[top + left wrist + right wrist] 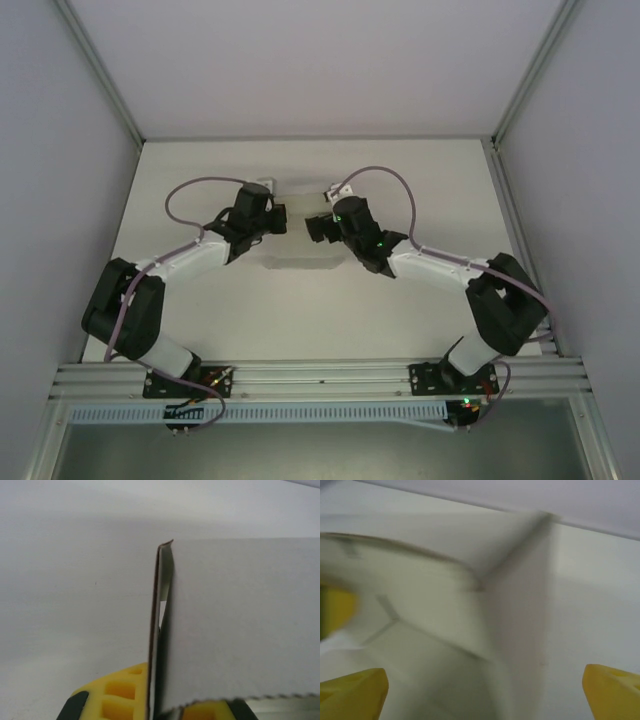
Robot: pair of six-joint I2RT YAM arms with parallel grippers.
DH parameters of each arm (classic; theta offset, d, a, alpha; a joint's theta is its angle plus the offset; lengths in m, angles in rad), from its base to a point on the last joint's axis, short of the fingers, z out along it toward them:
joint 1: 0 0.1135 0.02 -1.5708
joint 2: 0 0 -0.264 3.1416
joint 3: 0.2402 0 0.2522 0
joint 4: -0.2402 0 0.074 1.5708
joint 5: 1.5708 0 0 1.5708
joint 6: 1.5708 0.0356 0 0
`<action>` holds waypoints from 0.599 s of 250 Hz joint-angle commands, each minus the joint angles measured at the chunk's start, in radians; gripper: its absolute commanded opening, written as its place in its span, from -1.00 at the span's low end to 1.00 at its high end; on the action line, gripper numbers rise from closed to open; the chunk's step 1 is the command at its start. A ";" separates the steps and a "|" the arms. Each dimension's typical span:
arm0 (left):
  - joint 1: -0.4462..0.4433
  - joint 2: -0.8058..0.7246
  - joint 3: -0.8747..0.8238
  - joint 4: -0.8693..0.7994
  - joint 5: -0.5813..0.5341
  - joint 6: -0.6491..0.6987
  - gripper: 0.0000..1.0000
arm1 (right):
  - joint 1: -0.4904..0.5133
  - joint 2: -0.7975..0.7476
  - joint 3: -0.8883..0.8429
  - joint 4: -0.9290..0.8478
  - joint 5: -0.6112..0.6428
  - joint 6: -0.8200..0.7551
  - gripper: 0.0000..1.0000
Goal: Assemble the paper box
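The paper box (240, 625) at the middle of the table (420, 200).
The left gripper (279, 221) flanks it on the left, the right gripper (317, 229) on the right.

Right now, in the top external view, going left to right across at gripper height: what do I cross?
left arm's elbow → left gripper → paper box → right gripper → right arm's elbow
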 commanded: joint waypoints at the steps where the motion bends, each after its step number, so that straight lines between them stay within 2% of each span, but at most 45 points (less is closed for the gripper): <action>1: 0.009 -0.018 0.055 -0.015 0.055 0.102 -1.00 | 0.005 -0.104 -0.049 0.167 -0.193 -0.009 1.00; 16: 0.017 0.001 0.105 -0.078 0.130 0.195 -1.00 | 0.003 -0.154 -0.077 0.169 -0.161 0.011 1.00; 75: 0.034 0.124 0.339 -0.399 0.101 0.512 -1.00 | -0.043 -0.357 -0.144 0.001 -0.024 0.147 1.00; 93: 0.028 0.154 0.399 -0.512 0.124 0.665 -1.00 | -0.064 -0.422 -0.156 -0.077 0.001 0.199 1.00; 120: -0.004 0.171 0.426 -0.617 0.051 0.908 -1.00 | -0.109 -0.509 -0.165 -0.224 0.055 0.279 0.99; 150: -0.060 0.193 0.488 -0.734 -0.049 1.086 -1.00 | -0.182 -0.567 -0.171 -0.385 0.106 0.355 1.00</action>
